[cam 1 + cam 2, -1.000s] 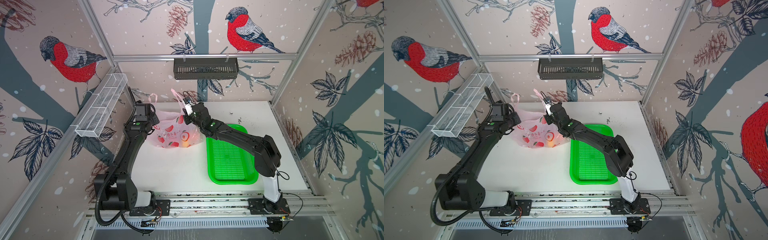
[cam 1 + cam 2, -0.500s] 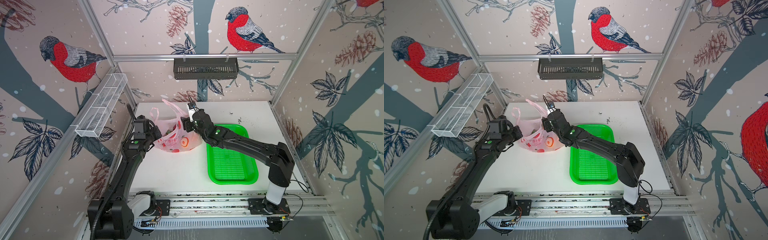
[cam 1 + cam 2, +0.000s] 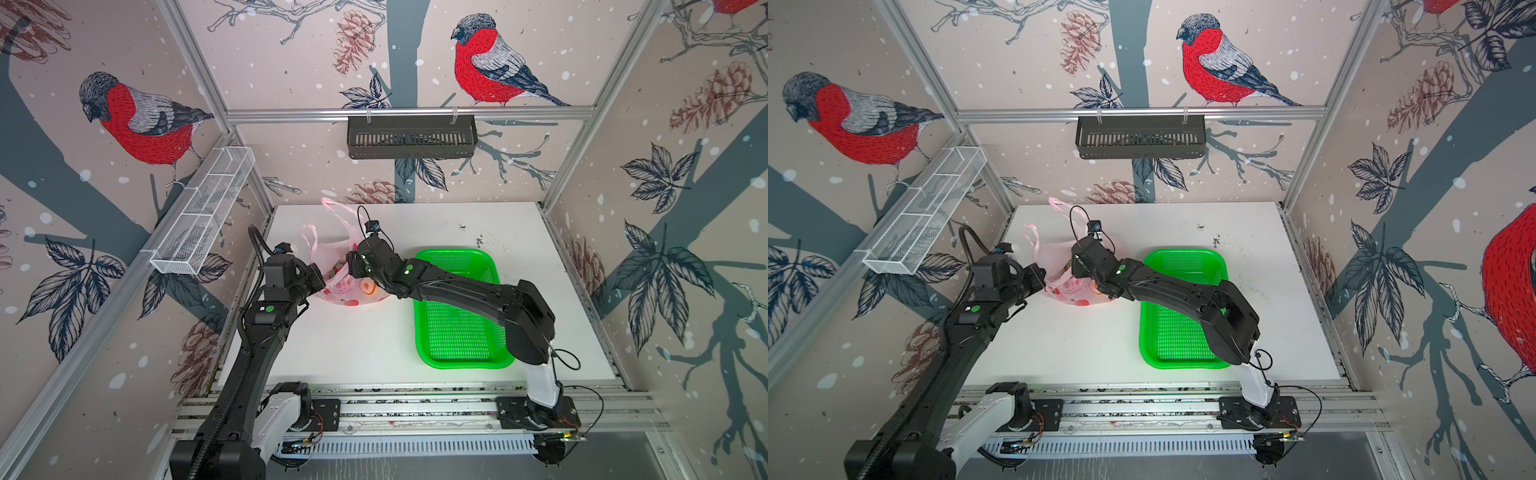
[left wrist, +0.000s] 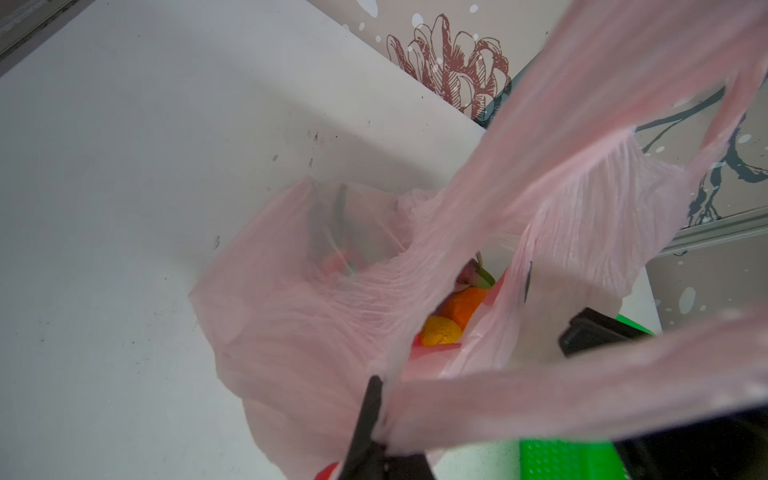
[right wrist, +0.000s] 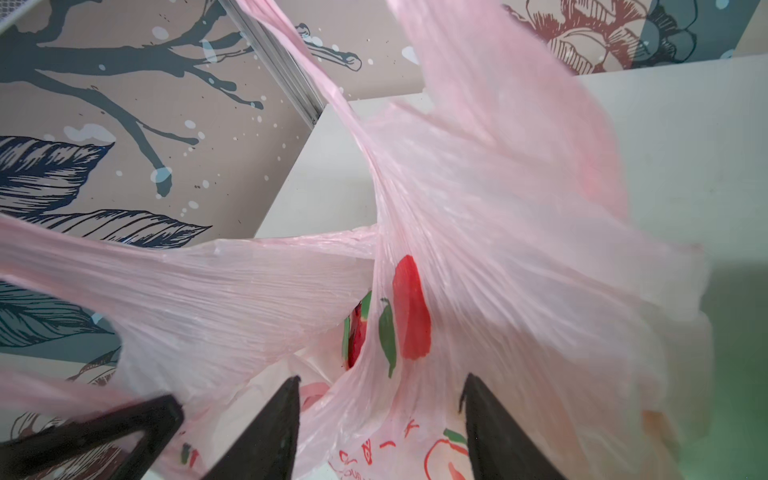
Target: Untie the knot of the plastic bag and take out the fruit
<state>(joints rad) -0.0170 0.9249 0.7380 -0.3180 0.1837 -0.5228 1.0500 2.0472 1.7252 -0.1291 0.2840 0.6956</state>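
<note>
Fruit (image 4: 451, 320) is lying deep inside the thin, see-through pale pink plastic bag (image 3: 347, 291) with red printed marks. You are looking at a small orange ball (image 4: 463, 305) touching a small yellow ball (image 4: 440, 330). A bit of red dragon fruit with a green scale (image 4: 476, 276) is lying just beside them.

The bag is sitting on the white table top (image 3: 353, 349) at the back left, just beside the bright green plastic basket (image 3: 465, 366) with little holes. The bag's mouth is pointing up, and it is being stretched long from side to side between your two grippers. Its two thin pink handle loops (image 3: 311, 239) are standing up loose and apart, leaning toward the back wall.

Your left gripper (image 4: 374, 395) is pinching the left edge of the bag's mouth, with its jaws squeezed fully together on the plastic. Your right arm is reaching across the basket's left side, and your right gripper (image 5: 380, 395) is pointing down at the right side of the mouth. Its jaws are standing wide apart with pink plastic hanging loose between them, so it is not gripping anything.

The basket's long side is running from the front of the table to the back.
</note>
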